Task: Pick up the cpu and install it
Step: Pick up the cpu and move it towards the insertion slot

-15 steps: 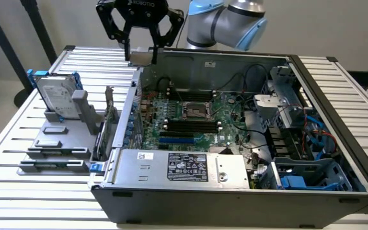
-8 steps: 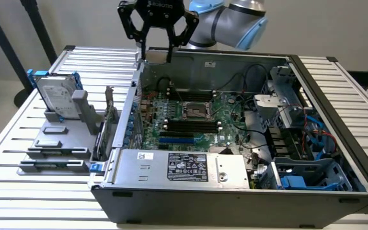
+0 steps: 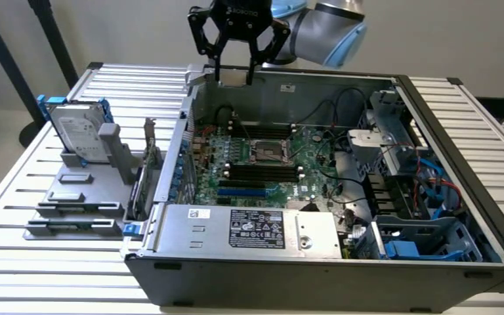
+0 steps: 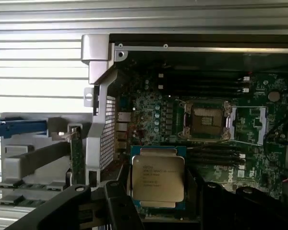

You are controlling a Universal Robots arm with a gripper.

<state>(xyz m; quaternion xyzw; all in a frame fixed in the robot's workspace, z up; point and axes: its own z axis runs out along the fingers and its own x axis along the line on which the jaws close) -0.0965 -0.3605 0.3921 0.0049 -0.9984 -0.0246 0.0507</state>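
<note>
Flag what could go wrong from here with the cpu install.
1. The cpu is pinched by its edges between the fingers, above the case; a slip would likely drop it onto the motherboard.
2. The open socket is not yet under the cpu; a skewed or rotated descent could damage its contacts.

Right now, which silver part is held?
The small square silver chip, held in the tool; the hard drive with blue bracket stands outside the grey case.
</note>
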